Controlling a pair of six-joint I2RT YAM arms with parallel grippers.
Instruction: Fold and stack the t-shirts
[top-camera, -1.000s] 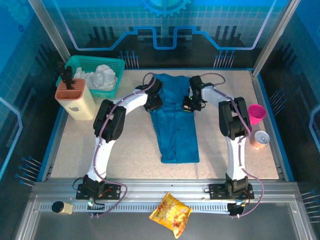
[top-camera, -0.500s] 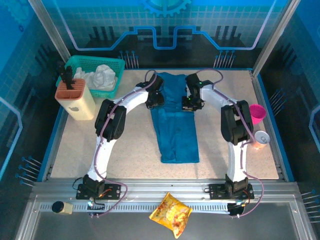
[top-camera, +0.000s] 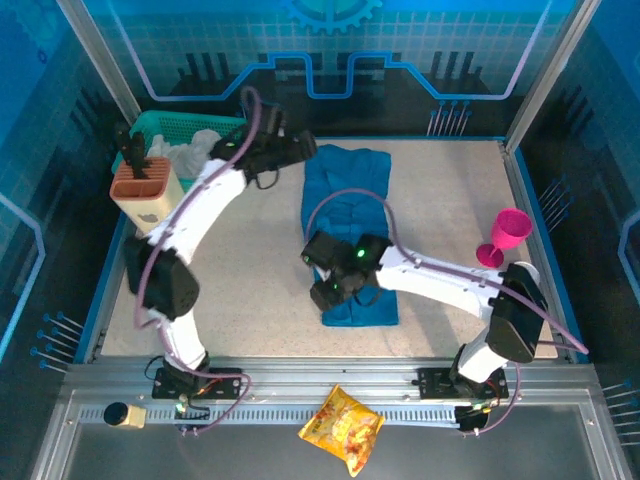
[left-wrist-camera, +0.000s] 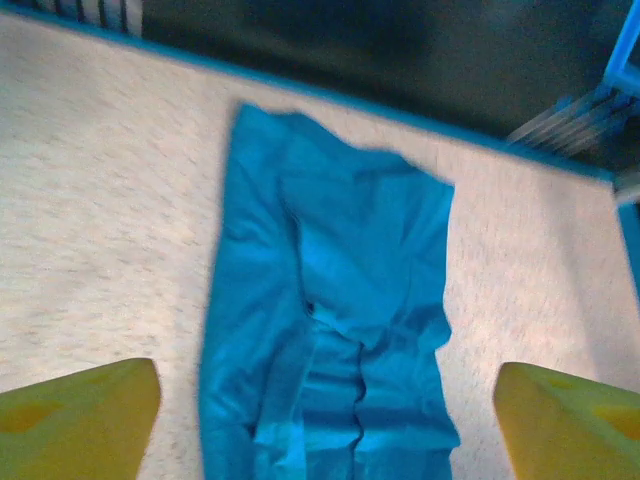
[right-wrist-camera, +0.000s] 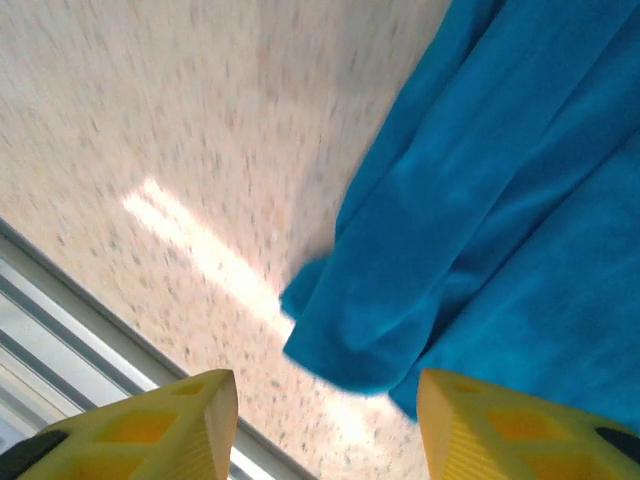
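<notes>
One teal-blue t-shirt (top-camera: 350, 200) lies folded into a long narrow strip running from the far edge toward the near side of the table. My left gripper (top-camera: 305, 148) hovers by its far left end. In the left wrist view the t-shirt (left-wrist-camera: 340, 300) lies flat below and the left gripper (left-wrist-camera: 325, 400) stands wide open, holding nothing. My right gripper (top-camera: 322, 292) is at the strip's near left corner. In the right wrist view that rounded corner of the t-shirt (right-wrist-camera: 350, 340) lies just ahead of the open right gripper (right-wrist-camera: 320, 400), with nothing between its fingers.
A teal basket (top-camera: 225, 125) with white cloth stands at the far left, with a cream and orange holder (top-camera: 150, 195) in front of it. A pink cup (top-camera: 505, 235) stands at the right. A snack bag (top-camera: 340, 430) lies on the front rail.
Both grippers have opened and let go of the shirt's far part. The left arm drew back to the far left. The right arm swung down to the shirt's near left corner.
</notes>
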